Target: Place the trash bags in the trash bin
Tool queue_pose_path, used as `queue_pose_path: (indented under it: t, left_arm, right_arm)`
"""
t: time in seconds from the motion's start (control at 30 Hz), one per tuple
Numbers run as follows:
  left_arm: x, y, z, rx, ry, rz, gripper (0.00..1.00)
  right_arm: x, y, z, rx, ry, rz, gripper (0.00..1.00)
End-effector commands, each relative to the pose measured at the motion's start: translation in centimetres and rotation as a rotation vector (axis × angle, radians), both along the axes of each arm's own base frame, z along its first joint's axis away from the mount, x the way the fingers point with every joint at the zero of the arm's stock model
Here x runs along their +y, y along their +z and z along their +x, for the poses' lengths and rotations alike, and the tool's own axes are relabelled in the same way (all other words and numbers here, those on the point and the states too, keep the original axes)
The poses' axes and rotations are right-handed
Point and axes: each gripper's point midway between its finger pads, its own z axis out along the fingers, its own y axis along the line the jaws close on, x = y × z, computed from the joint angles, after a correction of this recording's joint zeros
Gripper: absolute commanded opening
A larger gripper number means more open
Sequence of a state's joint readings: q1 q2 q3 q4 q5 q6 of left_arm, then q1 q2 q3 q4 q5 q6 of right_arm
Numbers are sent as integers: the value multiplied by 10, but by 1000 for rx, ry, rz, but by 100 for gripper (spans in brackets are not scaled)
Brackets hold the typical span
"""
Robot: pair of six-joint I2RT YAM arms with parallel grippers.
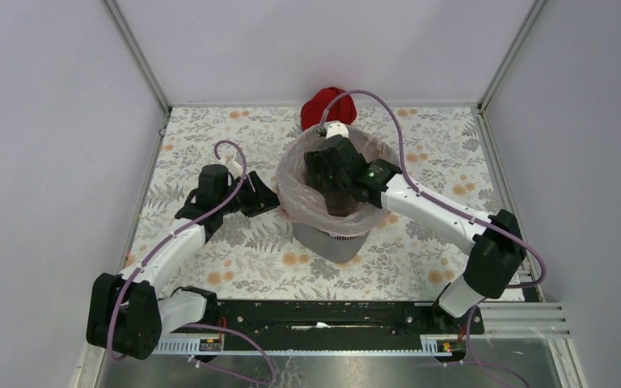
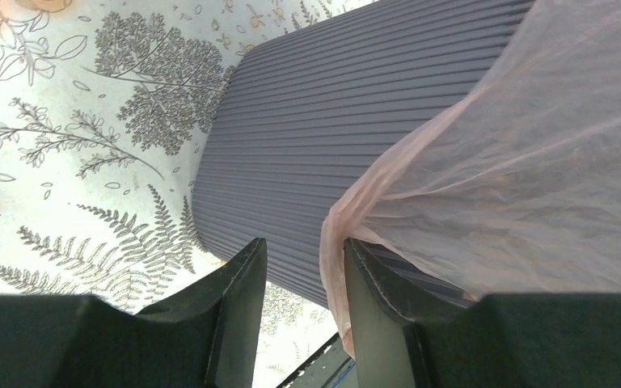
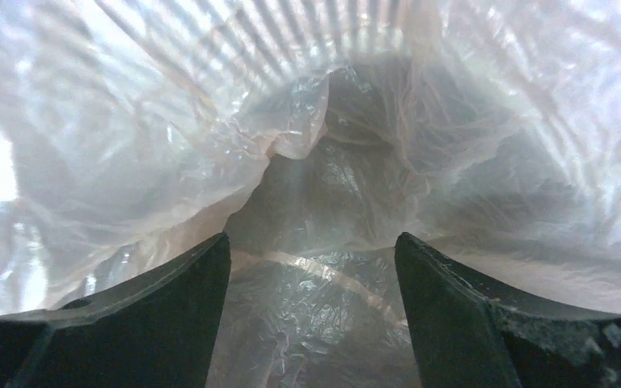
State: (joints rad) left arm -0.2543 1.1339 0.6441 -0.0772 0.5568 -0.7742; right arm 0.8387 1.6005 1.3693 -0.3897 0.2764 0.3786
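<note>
The grey trash bin [image 1: 335, 242] stands mid-table. The pale pink trash bag [image 1: 293, 198] lines it, with its mouth draped over the rim. My left gripper [image 1: 271, 199] is at the bin's left side, just below the rim. In the left wrist view the left gripper [image 2: 303, 242] is open against the ribbed bin wall [image 2: 331, 105], and the bag's hanging edge [image 2: 335, 242] lies along the inner face of the right finger. My right gripper [image 1: 335, 182] reaches down into the bin. In the right wrist view it [image 3: 313, 238] is open wide and empty, with the bag's film [image 3: 129, 145] all round it.
A dark red cloth bundle [image 1: 323, 107] lies just behind the bin against the back wall. The floral tablecloth [image 1: 234, 259] covers the table. Grey walls close in the left, back and right. The right arm's purple cable [image 1: 388, 113] loops over the bin.
</note>
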Motion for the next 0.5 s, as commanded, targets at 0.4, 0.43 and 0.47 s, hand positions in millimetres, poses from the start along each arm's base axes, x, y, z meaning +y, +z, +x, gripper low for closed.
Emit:
queue_pose_path:
  t: [0.4, 0.43, 0.47]
  left_arm:
    - [97, 126, 15, -300, 403, 305, 90]
    - [97, 140, 13, -333, 412, 288, 91]
    - [96, 155, 11, -364, 415, 266, 91]
  right_arm:
    - [-69, 235, -51, -440, 73, 234, 100]
    - [-80, 243, -57, -464, 63, 238, 100]
    - [-92, 248, -61, -489, 38, 234, 100]
